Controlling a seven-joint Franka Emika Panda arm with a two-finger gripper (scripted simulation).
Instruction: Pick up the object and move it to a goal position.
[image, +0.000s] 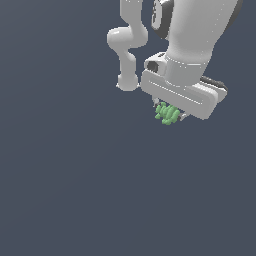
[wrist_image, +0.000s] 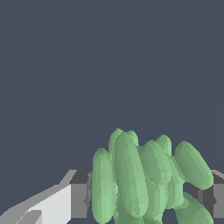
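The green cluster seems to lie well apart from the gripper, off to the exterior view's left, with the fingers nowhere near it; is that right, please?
Not quite. The green cluster is not apart from the gripper: it sits right under the white hand, between the fingers. The wrist view shows it filling the gap, with a finger on each side. The exterior view agrees.

Plain dark slate-blue backdrop (image: 60, 175)

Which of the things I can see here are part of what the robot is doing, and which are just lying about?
Part of the job:
- green lump, held between the jaws
- gripper, closed on it

Just lying about:
- nothing else in view; only a plain dark grey background shows
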